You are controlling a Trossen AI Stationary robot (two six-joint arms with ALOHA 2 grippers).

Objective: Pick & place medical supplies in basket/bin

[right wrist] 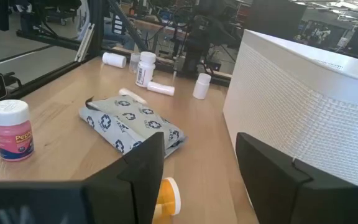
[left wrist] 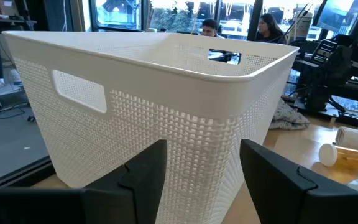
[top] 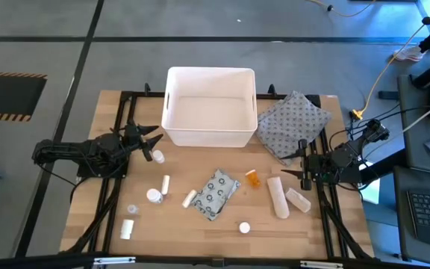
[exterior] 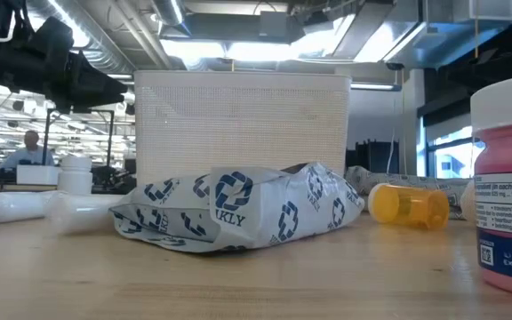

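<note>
- Counter (top: 95, 202): wooden top carrying all items, both arms at rest on its two sides
- Bin (top: 210, 107): white perforated tub at the far middle of the counter, upright, nothing visible inside it from above
- Left hand (top: 154, 142): at the bin's near left corner, fingers (left wrist: 145, 171) apart with a clear gap, holding nothing; in its wrist view the bin wall fills the space ahead
- Right hand (top: 302, 166): at the right edge of the counter, beside the pouch (top: 293, 124), fingers (right wrist: 143, 163) apart, holding nothing
- Pouch: grey patterned cloth, lying flat just right of the bin, touching its right wall
- Packet (top: 216, 193): flat grey dotted packet, in the middle of the counter, near side of the bin and apart from it
- Orange bottle (top: 253, 178): on its side just right of the packet
- Gauze rolls (top: 278, 196): two cream rolls lying side by side, right of the orange bottle, near the right hand
- White bottle (top: 154, 196): upright, left of the packet, with small white tubes (top: 166, 182) lying close around it
- Capped bottle (top: 244, 227): pink contents, white cap, standing alone by the near edge
</note>
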